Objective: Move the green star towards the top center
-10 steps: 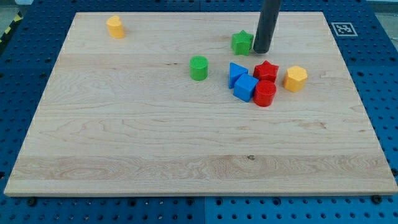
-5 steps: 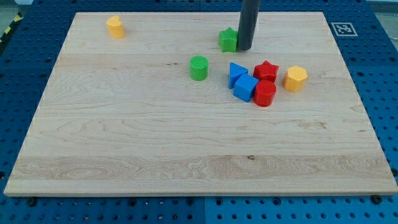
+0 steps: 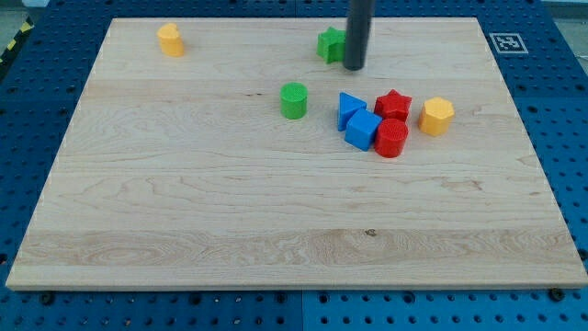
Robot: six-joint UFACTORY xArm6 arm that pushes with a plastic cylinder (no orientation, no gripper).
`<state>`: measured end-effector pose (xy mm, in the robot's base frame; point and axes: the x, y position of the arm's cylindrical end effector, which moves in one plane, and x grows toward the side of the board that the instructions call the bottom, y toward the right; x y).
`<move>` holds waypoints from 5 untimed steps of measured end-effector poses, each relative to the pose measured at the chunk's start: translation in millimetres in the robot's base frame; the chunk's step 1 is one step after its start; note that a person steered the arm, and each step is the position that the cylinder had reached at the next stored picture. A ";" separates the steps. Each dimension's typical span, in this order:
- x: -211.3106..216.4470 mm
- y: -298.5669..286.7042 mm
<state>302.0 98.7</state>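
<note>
Since the earlier frame the small green plastic star block [image 3: 331, 44] has slid up-left on the wooden counter [image 3: 184, 202] near its top centre, my tip [image 3: 355, 67], no claw, touching its right side; light, rigid, pushable.

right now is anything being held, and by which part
Nothing is held. My tip only presses against the green star on its right side in the view.

arm: straight rod | colour: dark grey-black | surface: smooth, unmarked | my tip [image 3: 355, 68]: blunt, round
</note>
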 end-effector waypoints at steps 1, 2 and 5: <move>-6.0 15.6; -27.7 15.6; -27.9 35.0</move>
<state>274.1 133.7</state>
